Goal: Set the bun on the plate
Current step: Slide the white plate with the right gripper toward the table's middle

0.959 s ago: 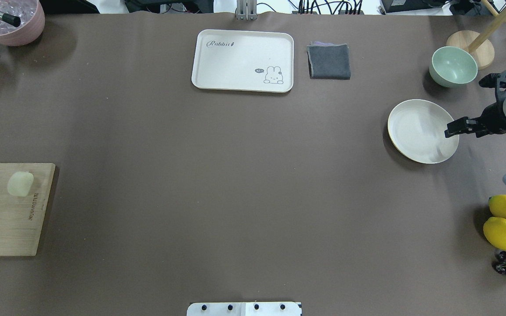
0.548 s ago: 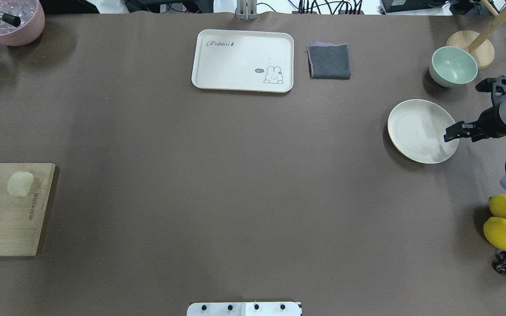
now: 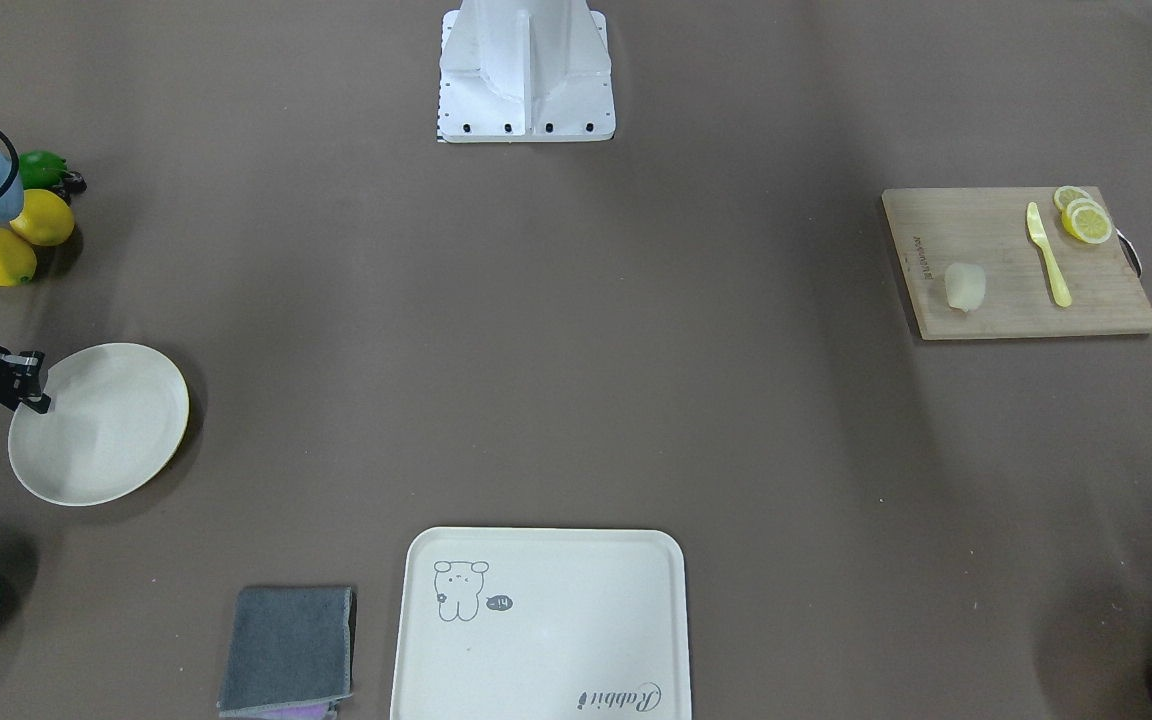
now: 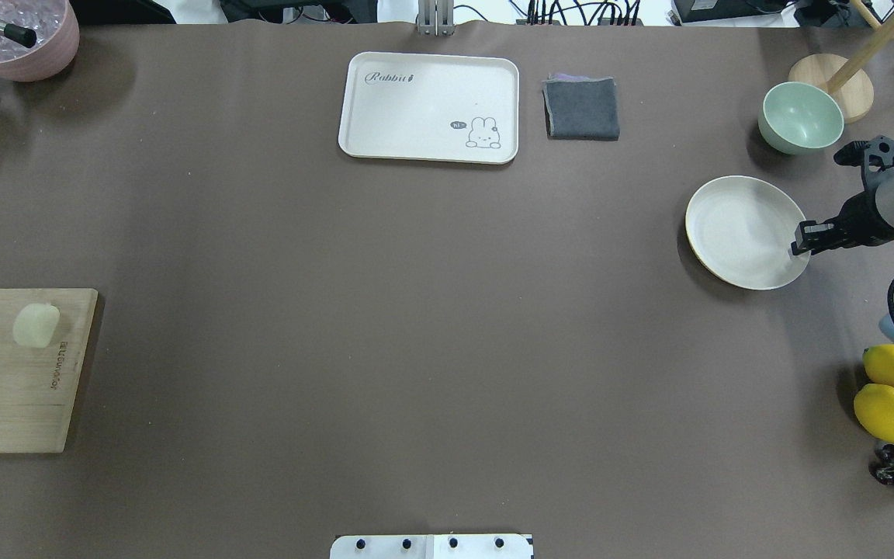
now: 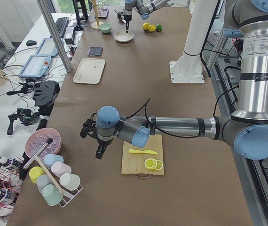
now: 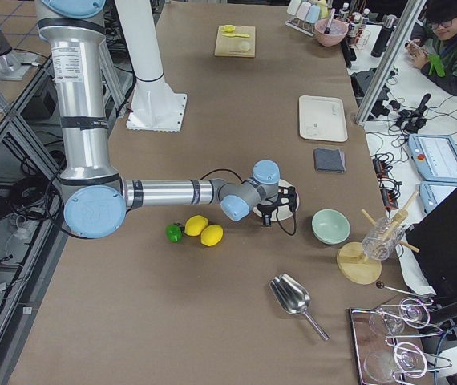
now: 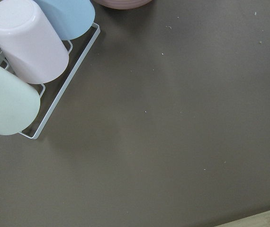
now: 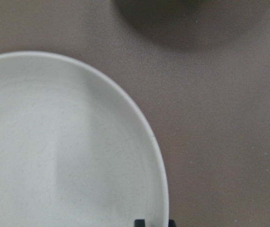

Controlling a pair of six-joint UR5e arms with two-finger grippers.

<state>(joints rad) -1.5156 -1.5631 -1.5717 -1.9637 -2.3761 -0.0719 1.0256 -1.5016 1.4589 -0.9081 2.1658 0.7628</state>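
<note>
The bench [image 4: 416,310] separates the two task things widely. The cutting board [image 4: 5,388] lies at the robot's left end and the plate [image 4: 734,233] at its right end. The bun [image 4: 36,324] rests on the board's near corner, apart from the yellow knife [image 3: 1048,255] and the lemon slices [image 3: 1084,218].

The step in hand looks like taking the plate by its rim, probably to bring it within reach of the bun. The right gripper [image 4: 798,239] stands at the plate's outer edge. In its wrist view the fingers [image 8: 140,222] sit narrowly astride the rim, but I cannot tell whether they already pinch it. A deep bite on the rim would help, as would sliding the plate flat rather than lifting it by one edge, since a shallow hold could tip it.

The left gripper [image 5: 99,151] hangs over bare bench beside the board. I cannot tell how its fingers stand. It will need a light squeeze, since the bun looks soft.

As for containers, the tray [image 4: 431,78] holds nothing, and neither does the plate. The pink bowl [image 4: 51,58] holds clear ice-like lumps and a scoop handle. The green bowl [image 4: 774,128] is empty.
</note>
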